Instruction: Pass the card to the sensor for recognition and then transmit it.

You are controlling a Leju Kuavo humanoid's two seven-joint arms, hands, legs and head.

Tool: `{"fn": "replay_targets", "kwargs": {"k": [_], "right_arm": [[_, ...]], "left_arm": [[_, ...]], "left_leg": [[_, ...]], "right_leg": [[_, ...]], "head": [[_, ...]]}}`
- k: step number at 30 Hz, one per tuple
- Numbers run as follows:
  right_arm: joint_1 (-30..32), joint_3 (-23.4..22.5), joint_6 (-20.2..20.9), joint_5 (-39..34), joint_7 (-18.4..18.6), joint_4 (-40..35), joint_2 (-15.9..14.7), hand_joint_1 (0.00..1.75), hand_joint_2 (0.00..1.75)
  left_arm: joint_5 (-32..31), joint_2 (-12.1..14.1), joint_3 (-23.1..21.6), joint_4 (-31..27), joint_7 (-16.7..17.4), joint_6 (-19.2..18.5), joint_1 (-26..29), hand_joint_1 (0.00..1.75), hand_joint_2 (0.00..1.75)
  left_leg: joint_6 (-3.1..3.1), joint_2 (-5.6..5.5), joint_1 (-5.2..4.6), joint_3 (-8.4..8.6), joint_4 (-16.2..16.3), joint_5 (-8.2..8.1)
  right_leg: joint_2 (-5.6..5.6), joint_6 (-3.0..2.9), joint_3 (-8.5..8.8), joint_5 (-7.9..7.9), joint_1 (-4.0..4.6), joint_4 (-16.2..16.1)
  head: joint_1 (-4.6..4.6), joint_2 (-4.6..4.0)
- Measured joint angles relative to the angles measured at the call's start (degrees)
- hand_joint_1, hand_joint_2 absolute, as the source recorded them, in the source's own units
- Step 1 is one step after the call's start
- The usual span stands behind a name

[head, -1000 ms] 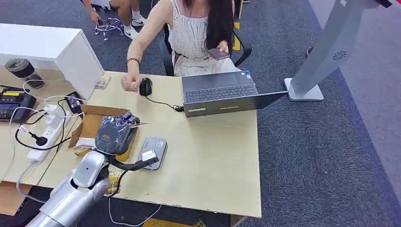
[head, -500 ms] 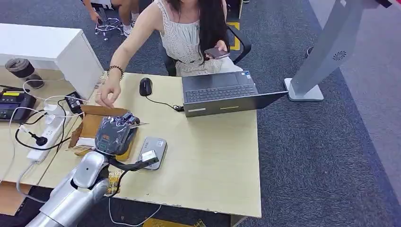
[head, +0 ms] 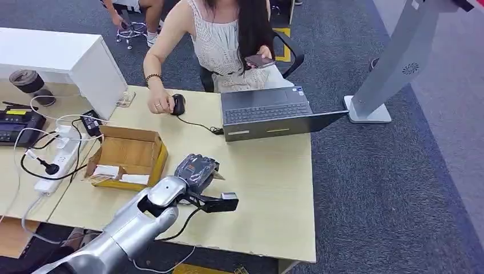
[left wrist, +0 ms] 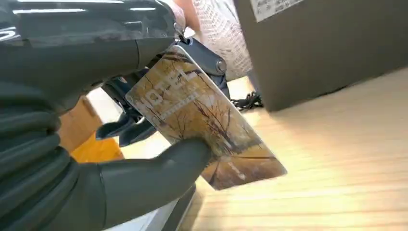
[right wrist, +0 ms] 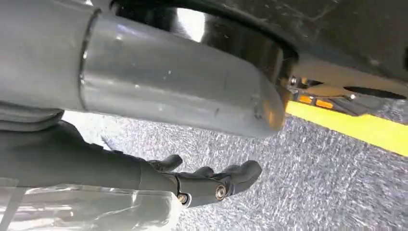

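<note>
On my feed, the left hand (head: 197,171) pinches the card (left wrist: 204,118) between thumb and fingers (a tree-printed hotel card, by the lettering) above the wooden desk (head: 268,188), just beside the open cardboard box (head: 128,157). Across the desk a seated person rests a hand on a mouse (head: 178,104) next to a laptop (head: 268,111). My right hand (right wrist: 211,185) hangs over grey carpet, fingers loosely spread, holding nothing
</note>
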Motion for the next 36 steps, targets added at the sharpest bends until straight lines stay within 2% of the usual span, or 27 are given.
{"fn": "replay_targets", "kwargs": {"k": [6, 9, 11, 16, 22, 25, 36], "right_arm": [[0.03, -0.83, -0.42, -0.94, 0.02, -0.74, 0.2, 0.0, 0.0], [0.04, -1.11, -0.61, -0.96, 0.0, -0.85, 0.24, 0.0, 0.0], [0.04, -1.2, -0.63, -0.96, -0.02, -0.89, 0.28, 0.0, 0.0], [0.05, -1.51, -0.63, -1.01, -0.09, -0.9, 0.31, 0.0, 0.0], [0.05, -1.53, -0.76, -1.01, -0.11, -0.92, 0.31, 0.0, 0.0], [0.05, -1.6, -0.83, -1.05, -0.11, -0.92, 0.31, 0.0, 0.0], [0.04, -2.14, -0.96, -1.18, -0.11, -0.92, 0.31, 0.0, 0.0]], "left_arm": [[-0.52, -0.52, -0.7, 0.15, 0.02, -0.17, -0.23, 1.75, 1.75], [-1.96, -0.65, -0.83, 0.15, 1.24, 0.72, -0.22, 1.75, 1.75], [-3.42, -0.66, -0.85, 0.15, 2.53, 2.03, -0.21, 1.75, 1.75], [-7.43, -0.37, -0.87, -0.61, 5.82, 8.29, 0.41, 1.75, 1.75], [-10.54, 0.02, -0.79, -1.66, 6.84, 11.17, 1.99, 1.75, 1.75], [-12.5, 0.11, 0.06, -2.23, 6.82, 11.3, 3.21, 1.75, 1.75], [-13.7, 0.15, 1.27, -2.93, 6.95, 10.73, 4.78, 1.75, 1.75]], "left_leg": [[0.0, 0.03, 0.02, -0.03, -0.03, 0.0], [0.0, 0.03, 0.02, -0.04, -0.03, 0.0], [0.0, 0.02, 0.02, -0.06, -0.03, 0.0], [0.0, 0.01, 0.02, -0.08, -0.03, 0.0], [0.0, -0.01, 0.02, -0.1, -0.03, 0.0], [0.0, -0.01, 0.02, -0.1, -0.03, 0.0], [0.0, -0.03, 0.02, -0.11, -0.03, 0.0]], "right_leg": [[0.01, -0.02, -0.04, -0.02, 0.0, 0.01], [0.01, -0.02, -0.03, -0.02, -0.01, 0.01], [0.01, -0.02, -0.03, -0.02, -0.02, 0.01], [0.0, -0.01, -0.03, -0.02, -0.02, 0.01], [-0.01, -0.01, -0.04, -0.03, -0.02, 0.01], [-0.01, -0.01, -0.05, -0.03, -0.01, 0.01], [-0.04, -0.01, -0.04, -0.03, -0.02, 0.01]], "head": [[0.0, 0.0], [0.0, 0.0], [0.0, 0.0], [0.0, 0.0], [0.0, 0.0], [-0.02, 0.0], [0.0, 0.0]]}}
